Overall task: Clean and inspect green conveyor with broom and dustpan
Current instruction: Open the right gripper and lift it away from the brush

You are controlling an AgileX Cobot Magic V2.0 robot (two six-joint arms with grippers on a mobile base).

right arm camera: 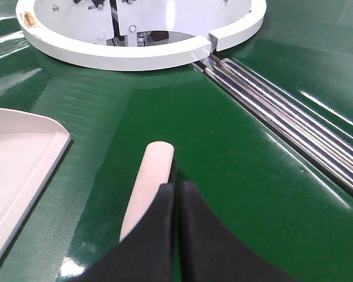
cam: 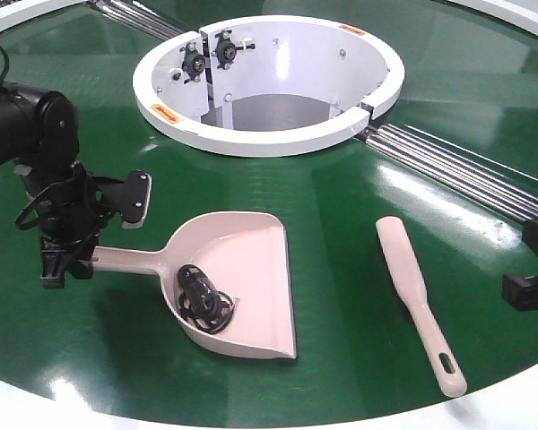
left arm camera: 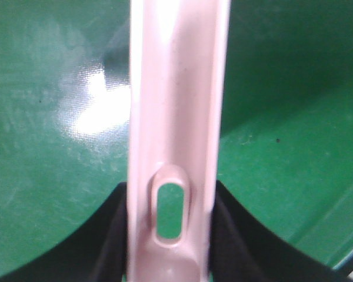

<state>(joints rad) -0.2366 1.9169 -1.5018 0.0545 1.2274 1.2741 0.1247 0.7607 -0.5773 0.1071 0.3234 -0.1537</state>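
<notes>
Dustpan (cam: 238, 278) lies on the green conveyor (cam: 359, 296), handle toward the left gripper (cam: 67, 255), which grips it; broom (cam: 419, 300) lies lengthwise beside it; right gripper (right arm camera: 177, 235) closed, empty.

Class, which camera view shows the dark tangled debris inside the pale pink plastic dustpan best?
The exterior front-facing view: the dark tangled debris lies fully visible in the pale pink plastic dustpan. The left wrist view shows only the dustpan's handle; the right wrist view shows a bare pan corner.
</notes>
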